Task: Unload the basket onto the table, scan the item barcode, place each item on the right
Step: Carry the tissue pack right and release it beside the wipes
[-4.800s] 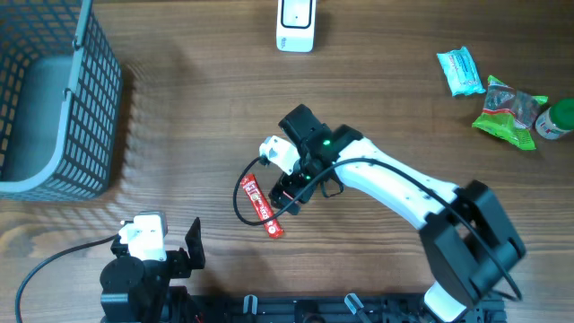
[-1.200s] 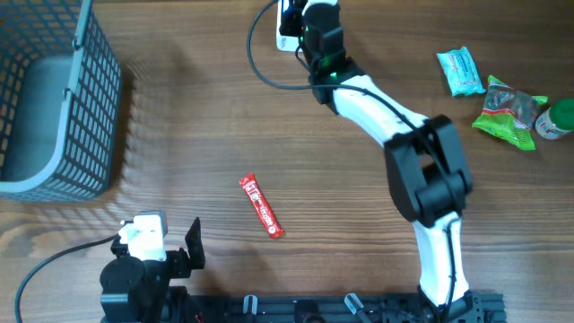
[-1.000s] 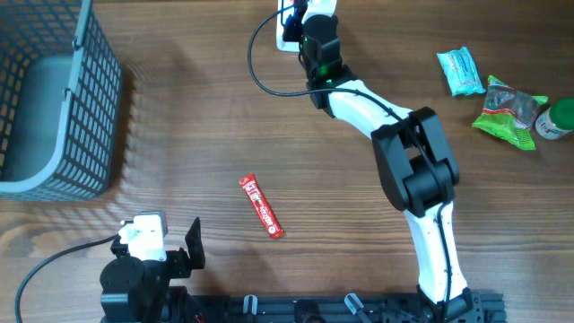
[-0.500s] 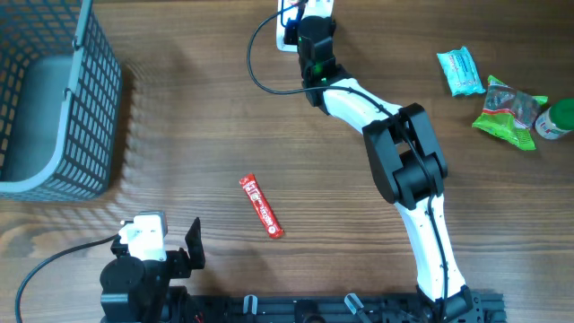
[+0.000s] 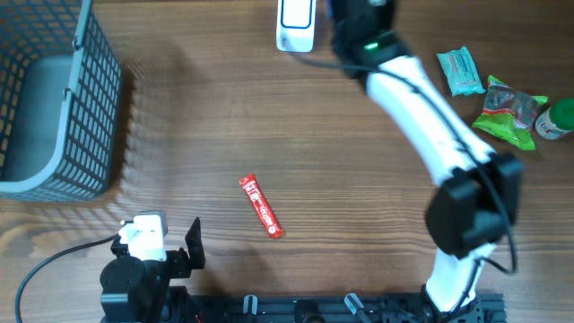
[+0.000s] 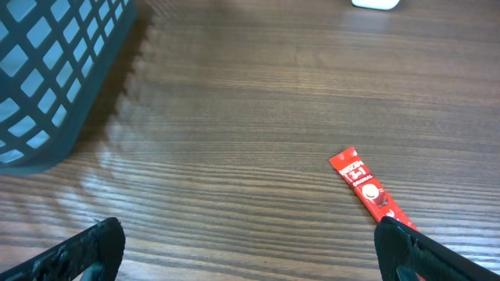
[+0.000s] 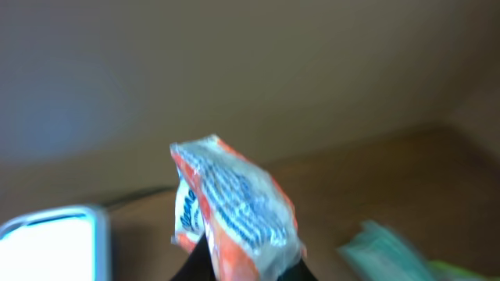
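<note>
In the right wrist view my right gripper (image 7: 247,270) is shut on an orange-and-white snack packet (image 7: 234,207), which stands up between the dark fingers, blurred. The white scanner (image 5: 296,22) lies at the table's far edge; it also shows as the scanner (image 7: 51,242) low on the left of the right wrist view. The right arm (image 5: 399,72) reaches to the far edge just right of the scanner, and the packet itself is hidden from overhead. My left gripper (image 6: 246,243) hangs open near the front edge, nothing between its fingers.
A red stick sachet (image 5: 260,206) lies mid-table, close to my left gripper's right finger (image 6: 406,250). A grey mesh basket (image 5: 54,99) stands at the far left. A teal packet (image 5: 460,72), a green packet (image 5: 507,112) and a green-capped item (image 5: 558,118) sit at the right.
The right arm has swung rightward off the scanner, which now shows uncovered. The left arm and the red sachet have not moved.
</note>
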